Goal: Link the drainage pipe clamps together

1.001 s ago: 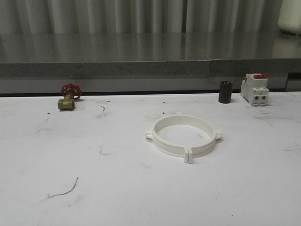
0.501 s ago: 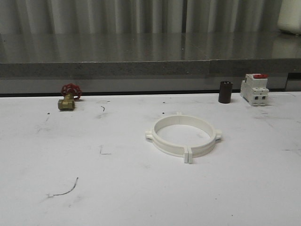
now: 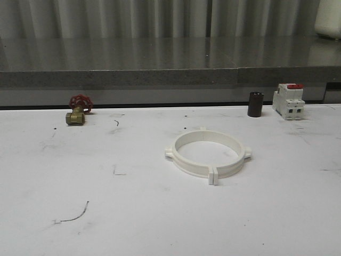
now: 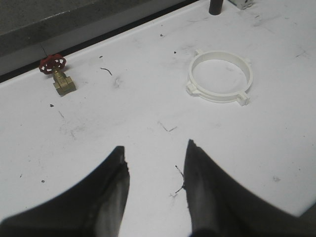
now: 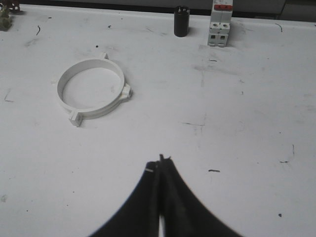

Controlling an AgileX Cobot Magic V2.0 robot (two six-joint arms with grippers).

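The two white drainage pipe clamps (image 3: pixel 207 153) lie flat on the white table as one closed ring, their end tabs meeting at the front and back. The ring also shows in the left wrist view (image 4: pixel 220 76) and the right wrist view (image 5: pixel 92 89). My left gripper (image 4: pixel 155 150) hovers over bare table well short of the ring, open, with nothing between its fingers. My right gripper (image 5: pixel 160 160) is shut on nothing, over the table to the ring's right and nearer the front edge.
A brass valve with a red handwheel (image 3: pixel 78 111) sits at the back left. A dark cylinder (image 3: pixel 255 104) and a white breaker with a red top (image 3: pixel 288 100) stand at the back right. A grey ledge (image 3: pixel 160 77) runs behind the table.
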